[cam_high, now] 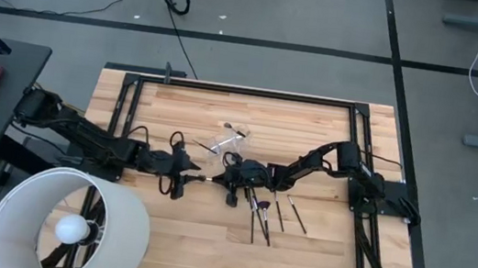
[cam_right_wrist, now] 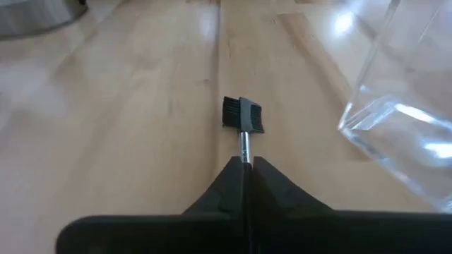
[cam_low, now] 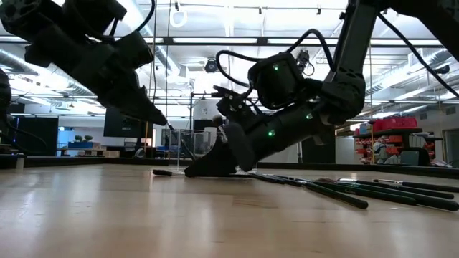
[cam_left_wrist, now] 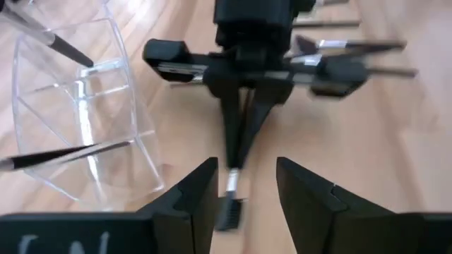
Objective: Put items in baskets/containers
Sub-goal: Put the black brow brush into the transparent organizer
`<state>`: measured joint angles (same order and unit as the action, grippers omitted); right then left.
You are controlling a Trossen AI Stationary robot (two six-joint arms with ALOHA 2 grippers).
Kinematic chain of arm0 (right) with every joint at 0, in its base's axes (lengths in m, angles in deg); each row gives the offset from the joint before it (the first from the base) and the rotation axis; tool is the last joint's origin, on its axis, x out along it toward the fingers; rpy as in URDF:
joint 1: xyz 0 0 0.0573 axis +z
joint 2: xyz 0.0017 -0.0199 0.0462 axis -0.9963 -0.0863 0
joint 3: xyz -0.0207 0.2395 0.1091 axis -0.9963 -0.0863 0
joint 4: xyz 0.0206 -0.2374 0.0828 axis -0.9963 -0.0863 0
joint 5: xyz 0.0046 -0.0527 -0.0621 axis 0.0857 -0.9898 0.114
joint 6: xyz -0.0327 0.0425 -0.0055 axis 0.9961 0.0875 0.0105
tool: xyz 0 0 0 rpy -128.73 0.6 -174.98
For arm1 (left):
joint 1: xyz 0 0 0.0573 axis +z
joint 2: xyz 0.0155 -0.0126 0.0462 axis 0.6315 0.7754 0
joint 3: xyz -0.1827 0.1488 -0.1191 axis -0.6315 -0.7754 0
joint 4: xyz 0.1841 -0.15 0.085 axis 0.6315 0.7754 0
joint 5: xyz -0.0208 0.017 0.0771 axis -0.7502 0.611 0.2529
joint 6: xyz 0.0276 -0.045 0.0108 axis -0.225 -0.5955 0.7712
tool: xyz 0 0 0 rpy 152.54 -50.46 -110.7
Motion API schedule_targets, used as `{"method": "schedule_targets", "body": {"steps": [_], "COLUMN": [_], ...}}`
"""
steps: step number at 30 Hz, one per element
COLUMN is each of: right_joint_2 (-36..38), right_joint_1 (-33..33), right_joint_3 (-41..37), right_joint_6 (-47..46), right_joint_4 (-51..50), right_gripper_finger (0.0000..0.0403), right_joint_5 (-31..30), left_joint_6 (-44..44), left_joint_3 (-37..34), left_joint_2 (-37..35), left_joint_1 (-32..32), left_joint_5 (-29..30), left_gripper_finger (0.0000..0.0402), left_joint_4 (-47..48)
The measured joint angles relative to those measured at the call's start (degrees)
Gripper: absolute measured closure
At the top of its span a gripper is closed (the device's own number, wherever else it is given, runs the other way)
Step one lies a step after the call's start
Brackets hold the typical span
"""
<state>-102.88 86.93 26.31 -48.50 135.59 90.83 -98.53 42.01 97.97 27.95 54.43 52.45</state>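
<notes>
A slim dark-handled makeup brush [cam_right_wrist: 244, 118] with a flat black comb tip lies low over the wooden tabletop [cam_high: 315, 255] mid-table, pinched in the right hand [cam_right_wrist: 246, 164]. The left hand [cam_left_wrist: 245, 185], spread, faces it closely. A clear plastic cup [cam_left_wrist: 78, 120] stands just beside; more brushes [cam_high: 267, 214] lie toward the near edge.

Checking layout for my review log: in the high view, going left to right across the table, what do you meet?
White lampshade → left tool, open → brush held by the right tool → right tool, shut on it → loose brushes on the table.
</notes>
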Motion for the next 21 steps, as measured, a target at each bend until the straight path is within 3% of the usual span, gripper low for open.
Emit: {"method": "schedule_targets", "body": {"steps": [9, 21], "right_joint_2": [0.55, 0.73], "right_joint_1": [-0.01, -1.19], "right_joint_3": [-0.04, 0.03], "right_joint_6": [-6.25, -11.39], "right_joint_4": [0.18, 5.13], "right_gripper_finger": [0.0393, 0.0393], "right_joint_5": [2.96, 9.43], "left_joint_6": [1.23, 3.10], "left_joint_3": [-0.02, -0.02], "left_joint_2": [7.79, 13.37], "left_joint_1": [-1.99, -4.80], "left_joint_5": [-0.35, 7.09], "left_gripper_finger": [0.0237, 0.0237], "left_joint_4": [-0.37, -5.33]}}
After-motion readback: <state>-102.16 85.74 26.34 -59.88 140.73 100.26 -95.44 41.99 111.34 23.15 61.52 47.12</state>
